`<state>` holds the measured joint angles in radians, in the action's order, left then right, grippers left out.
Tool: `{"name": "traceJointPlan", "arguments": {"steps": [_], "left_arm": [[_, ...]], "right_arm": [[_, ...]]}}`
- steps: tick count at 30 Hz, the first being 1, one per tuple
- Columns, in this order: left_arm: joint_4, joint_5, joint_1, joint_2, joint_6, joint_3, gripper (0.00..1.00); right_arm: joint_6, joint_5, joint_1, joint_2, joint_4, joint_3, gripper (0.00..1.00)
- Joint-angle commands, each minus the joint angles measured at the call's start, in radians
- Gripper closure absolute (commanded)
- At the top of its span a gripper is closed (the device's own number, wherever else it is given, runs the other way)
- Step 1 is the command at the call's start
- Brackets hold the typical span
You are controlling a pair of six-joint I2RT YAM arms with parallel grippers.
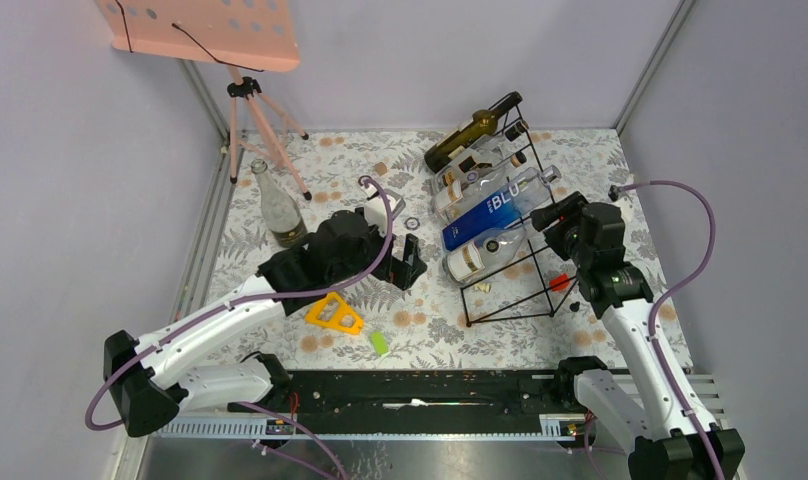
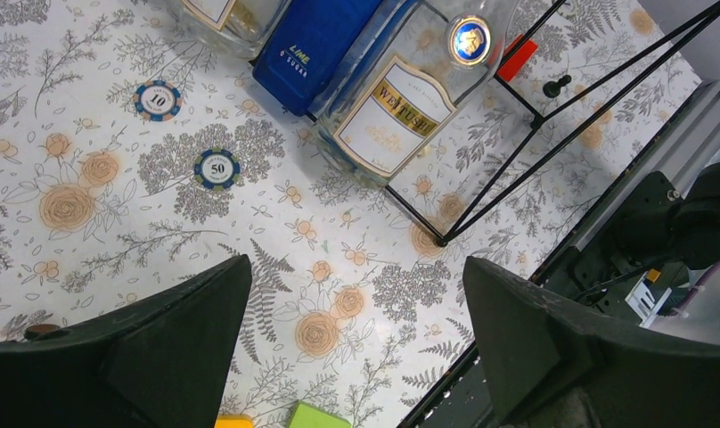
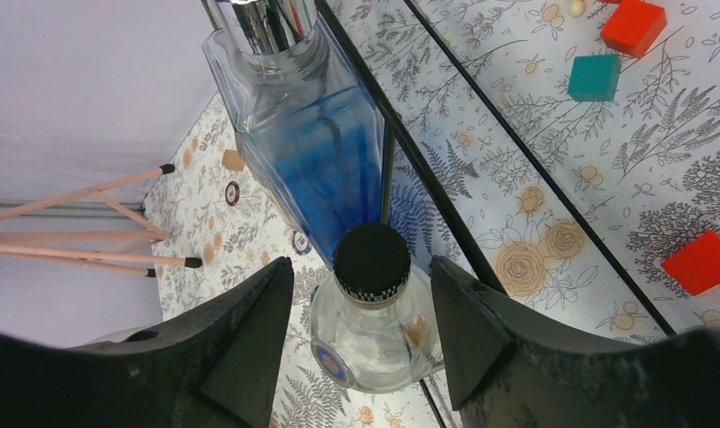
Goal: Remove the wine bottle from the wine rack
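My right gripper (image 3: 361, 267) is part-way open, and its two fingers (image 3: 249, 330) straddle the black cap (image 3: 372, 259) of the wine bottle (image 3: 374, 343). A sliver of gap shows on each side of the cap, so I am around it and not clamped on it. I am holding nothing.

The bottle is the clear one with a gold-edged label. It lies in the nearest slot of the wine rack (image 2: 517, 179), just beside the blue bottle (image 1: 495, 212). In the top view its long axis runs on a slant from lower left to upper right. Its base points toward my left arm and its neck points straight at my right wrist (from the right wrist camera I look almost down the neck).

My left gripper (image 2: 356, 266) is spread wide and empty. It hangs over the flowered tablecloth (image 2: 89, 214), close to the rack's near corner and the bottle's base, touching neither.
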<state>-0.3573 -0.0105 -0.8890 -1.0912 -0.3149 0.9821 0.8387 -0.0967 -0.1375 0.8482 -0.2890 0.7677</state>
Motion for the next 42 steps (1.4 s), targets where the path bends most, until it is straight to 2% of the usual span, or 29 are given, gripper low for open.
{"name": "traceJointPlan", "arguments": {"steps": [1, 14, 19, 25, 31, 35, 42], "left_arm": [[0.065, -0.018, 0.001, 0.035, -0.007, -0.01, 0.01], [0.063, -0.024, 0.002, 0.063, -0.005, -0.032, 0.01], [0.065, -0.031, 0.001, 0.078, -0.006, -0.044, 0.01], [0.068, -0.034, 0.002, 0.086, -0.005, -0.055, 0.01], [0.089, -0.054, 0.003, 0.087, 0.02, -0.057, 0.01], [0.162, -0.026, 0.002, 0.081, 0.046, -0.069, 0.01], [0.556, 0.095, 0.001, 0.105, 0.138, -0.212, 0.01]], "right_arm": [[0.022, -0.062, -0.012, 0.011, 0.065, -0.026, 0.36], [0.039, -0.113, -0.057, 0.067, 0.158, -0.079, 0.39], [0.035, -0.123, -0.059, 0.101, 0.187, -0.094, 0.44], [0.003, -0.123, -0.066, 0.083, 0.223, -0.11, 0.62], [-0.078, -0.115, -0.089, 0.022, 0.25, -0.114, 0.87], [-0.133, -0.119, -0.128, -0.027, 0.253, -0.11, 0.99], [-0.207, -0.168, -0.234, -0.07, 0.203, -0.057, 1.0]]}}
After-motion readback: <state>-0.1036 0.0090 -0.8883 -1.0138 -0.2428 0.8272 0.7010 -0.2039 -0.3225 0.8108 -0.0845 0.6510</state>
